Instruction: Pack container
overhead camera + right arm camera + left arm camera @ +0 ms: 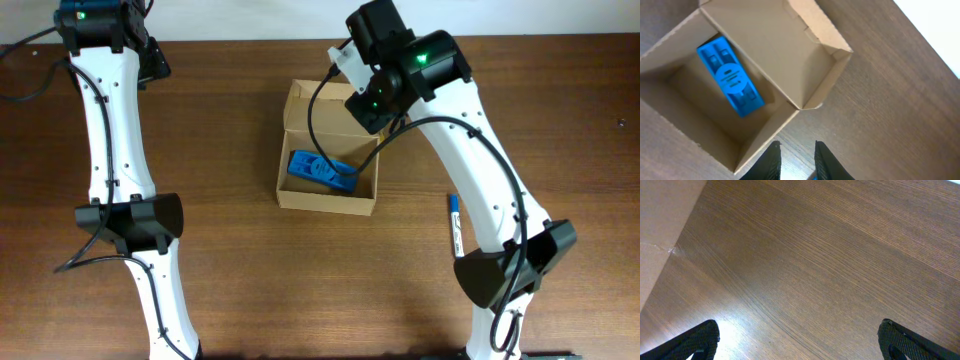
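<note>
The container point(329, 200) is a brown cardboard box standing open mid-table, its flap lid folded back at the far side. A flat blue plastic case point(322, 170) lies inside; it also shows in the right wrist view point(730, 80). My right gripper point(796, 160) hangs over the table just outside the container's point(765, 45) back right corner. Its fingers are close together, with a bit of blue, apparently a marker, between them at the frame's edge. Another marker point(455, 225), white with a blue cap, lies on the table to the right. My left gripper point(800, 340) is open and empty above bare wood.
The left arm point(110, 120) runs along the left side of the table and the right arm point(480, 170) along the right. A pale surface point(660, 225) shows beyond the table edge in the left wrist view.
</note>
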### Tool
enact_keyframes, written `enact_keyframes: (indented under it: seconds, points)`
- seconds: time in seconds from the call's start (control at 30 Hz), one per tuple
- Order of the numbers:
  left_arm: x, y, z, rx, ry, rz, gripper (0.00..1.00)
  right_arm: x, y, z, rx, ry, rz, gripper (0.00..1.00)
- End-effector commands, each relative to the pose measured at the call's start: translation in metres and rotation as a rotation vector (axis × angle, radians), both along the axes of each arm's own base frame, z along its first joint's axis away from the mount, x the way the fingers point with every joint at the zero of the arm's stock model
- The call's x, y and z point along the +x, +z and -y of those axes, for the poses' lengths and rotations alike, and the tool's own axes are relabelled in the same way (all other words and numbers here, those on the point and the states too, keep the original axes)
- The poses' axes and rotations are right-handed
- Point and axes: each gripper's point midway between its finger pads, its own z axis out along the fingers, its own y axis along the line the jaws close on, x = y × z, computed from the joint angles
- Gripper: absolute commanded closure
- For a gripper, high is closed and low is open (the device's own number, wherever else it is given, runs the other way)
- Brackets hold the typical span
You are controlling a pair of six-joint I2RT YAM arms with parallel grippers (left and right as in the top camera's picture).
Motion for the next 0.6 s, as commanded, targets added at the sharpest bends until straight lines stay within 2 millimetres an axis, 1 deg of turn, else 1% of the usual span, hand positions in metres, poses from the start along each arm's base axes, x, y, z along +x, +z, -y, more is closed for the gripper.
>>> enact_keyframes:
  seconds: [0.0,0.1,0.13,0.17,0.23,0.27,0.37,0.4,0.43,0.57]
  points:
    - [-0.006,0.021,-0.001,0.005,-0.01,0.043,0.01,0.01,0.009,0.019,0.022,-0.099,0.033,0.77]
    - [-0.006,0.021,-0.001,0.005,-0.01,0.043,0.0,0.02,0.008,0.036,0.057,-0.202,0.036,0.76]
    - [-0.006,0.021,-0.001,0.005,-0.01,0.043,0.0,0.024,0.006,0.043,0.062,-0.233,0.033,0.75]
    - [-0.006,0.021,-0.001,0.005,-0.01,0.043,0.0,0.027,0.003,0.05,0.067,-0.266,0.027,0.73]
    - [-0.006,0.021,-0.001,0.005,-0.01,0.043,0.0,0.034,-0.007,0.067,0.07,-0.331,0.007,0.72]
    - [-0.006,0.021,-0.001,0.005,-0.01,0.043,0.01,0.037,-0.015,0.076,0.072,-0.372,-0.009,0.72]
    - [-0.006,0.021,-0.001,0.005,-0.01,0.043,0.0,0.046,-0.042,0.094,0.077,-0.458,-0.07,0.72]
    - [-0.006,0.021,-0.001,0.005,-0.01,0.043,0.0,0.048,-0.054,0.097,0.077,-0.468,-0.1,0.71]
    - [-0.006,0.021,-0.001,0.005,-0.01,0.043,0.0,0.05,-0.068,0.101,0.079,-0.488,-0.136,0.68]
    - [-0.006,0.021,-0.001,0.005,-0.01,0.043,0.0,0.052,-0.117,0.108,0.07,-0.533,-0.252,0.67]
